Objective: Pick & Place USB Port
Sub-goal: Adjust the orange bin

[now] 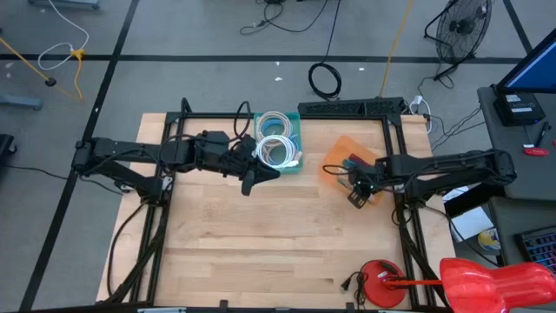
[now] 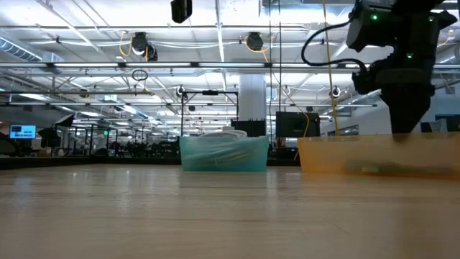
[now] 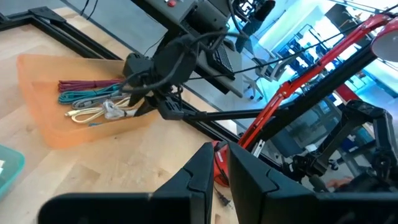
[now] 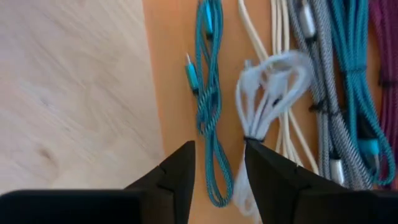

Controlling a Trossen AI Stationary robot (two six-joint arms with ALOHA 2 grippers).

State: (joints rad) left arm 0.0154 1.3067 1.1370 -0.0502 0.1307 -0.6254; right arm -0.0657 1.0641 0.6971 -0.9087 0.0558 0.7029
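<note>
1. Pale wood planks make up the worktop [image 1: 261,235], framed by black rails and standing on a grey floor crossed by dark lines; a fan [image 1: 460,30] and loose floor cables sit beyond its far edge.
2. Seen from table height, a wide industrial hall stretches behind, with rows of ceiling lights, pipes and a white column.
3. An orange tray [image 1: 340,149] lies on the right half of the worktop, near the far rail, and holds the bundled USB cables [image 4: 292,99]: teal, white, grey braided and maroon.
4. In the right wrist view the cables lie side by side, their long axes parallel and running along the tray's length; the teal cable [image 4: 208,93] lies nearest the tray's edge, its plug tip pointing away from the camera.
5. The right pincer [image 4: 219,163] hangs over the tray, fingers parted and holding nothing, straddling the teal cable's lower loop with the white bundle just beside it.
6. A teal bin [image 1: 280,143] with coiled white cables sits near the middle of the far edge.
7. The left pincer [image 3: 222,163] hovers beside that bin, fingers nearly together and empty.
8. A red object [image 1: 469,280] rests at the near right corner.
</note>
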